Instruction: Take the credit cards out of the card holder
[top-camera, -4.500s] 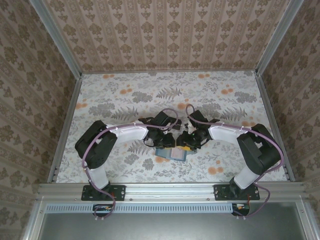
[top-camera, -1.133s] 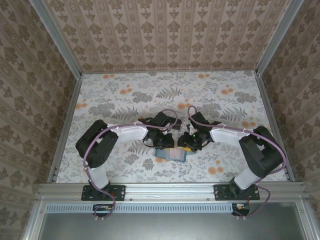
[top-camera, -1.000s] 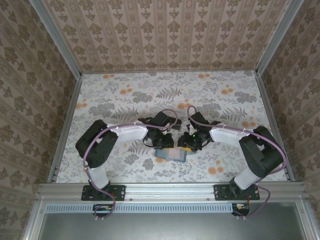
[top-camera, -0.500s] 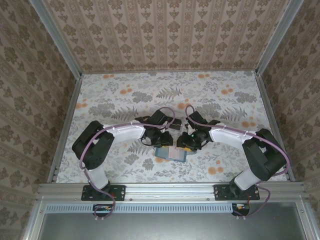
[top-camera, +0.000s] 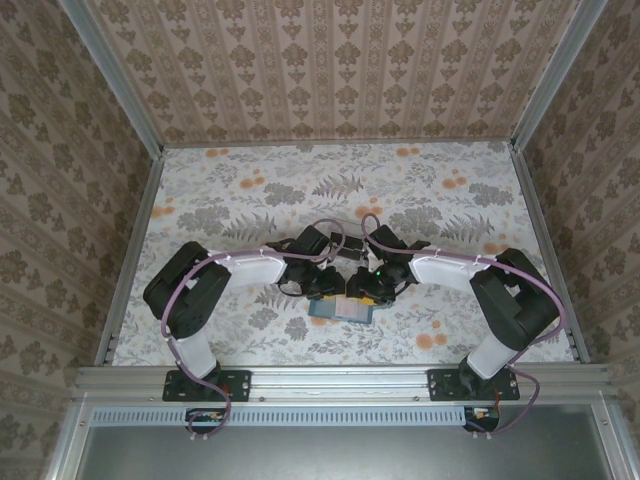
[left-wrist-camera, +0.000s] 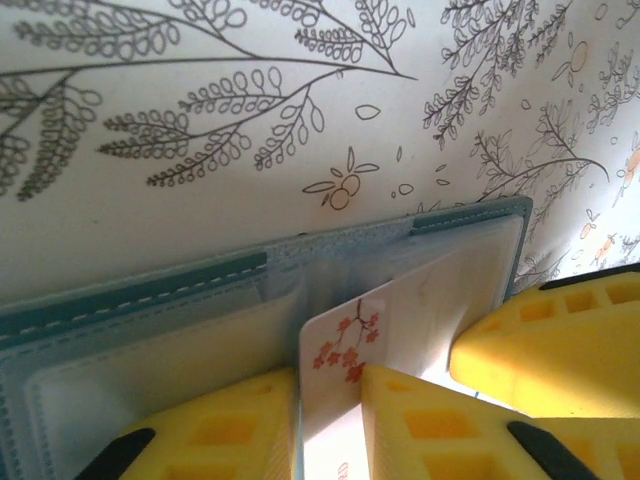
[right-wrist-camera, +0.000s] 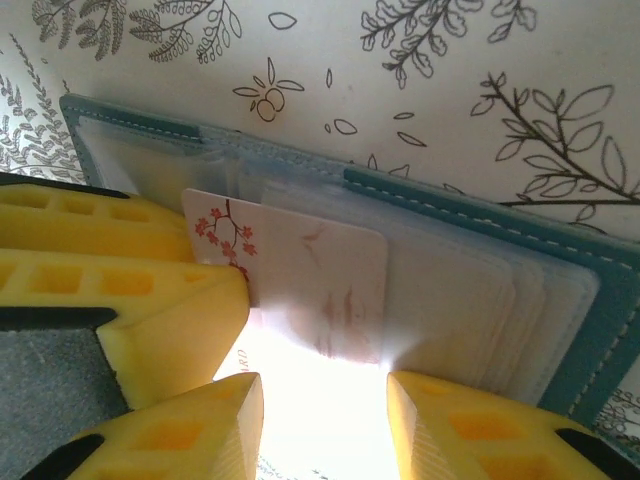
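The teal card holder (top-camera: 340, 310) lies open on the flowered table, its clear pockets facing up (left-wrist-camera: 140, 300). A pale card with red blossoms (left-wrist-camera: 345, 340) sticks up out of a pocket, and my left gripper (left-wrist-camera: 330, 385) is closing on its edge. That card (right-wrist-camera: 320, 280) also appears in the right wrist view, beside the left gripper's yellow fingers (right-wrist-camera: 110, 230). My right gripper (right-wrist-camera: 325, 400) is open, its tips set apart over the holder's right panel (right-wrist-camera: 480, 210), where several more card edges are stacked. From above, both grippers (top-camera: 322, 288) (top-camera: 362, 290) meet over the holder.
The holder sits near the table's front middle, close to the metal rail (top-camera: 340, 378). Patterned walls (top-camera: 340, 70) enclose the table on three sides, with bare flowered surface (top-camera: 340, 190) behind the arms.
Both grippers have edged slightly left over the holder, and the left arm has shifted with them. The holder has stayed in place.
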